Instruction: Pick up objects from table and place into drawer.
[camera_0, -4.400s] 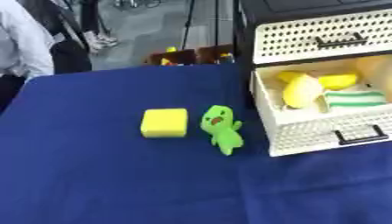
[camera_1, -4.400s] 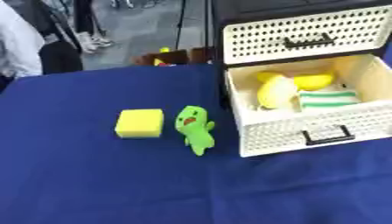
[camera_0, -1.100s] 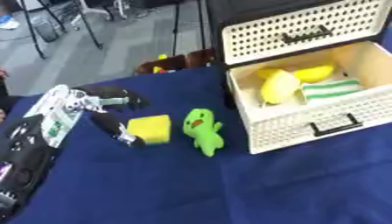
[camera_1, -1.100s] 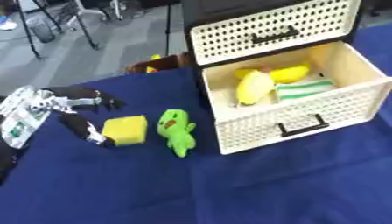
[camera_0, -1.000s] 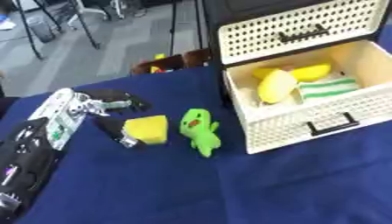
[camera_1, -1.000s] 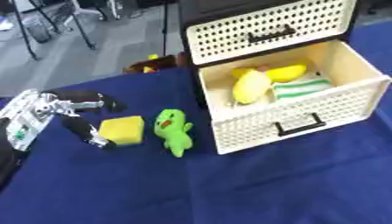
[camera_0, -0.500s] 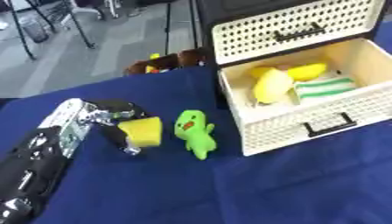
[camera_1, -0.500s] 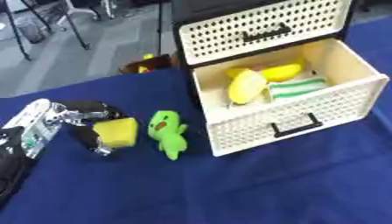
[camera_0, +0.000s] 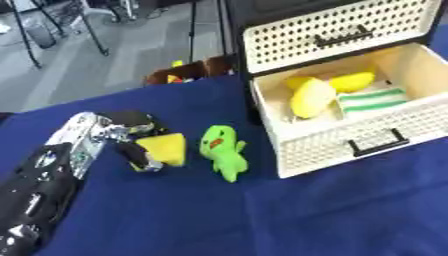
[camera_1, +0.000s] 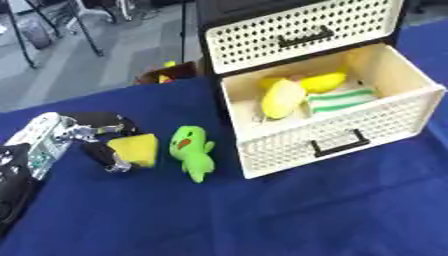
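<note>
Left eye view: left robot hand (camera_0: 131, 137) reaches in low, fingers curled around yellow block (camera_0: 164, 149).

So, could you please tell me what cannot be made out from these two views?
- Right hand: in neither view.
- Left hand: the yellow block hides its own far side, so the contact is unclear.
- Drawer: its front wall hides the floor under the yellow items and the striped cloth.
</note>
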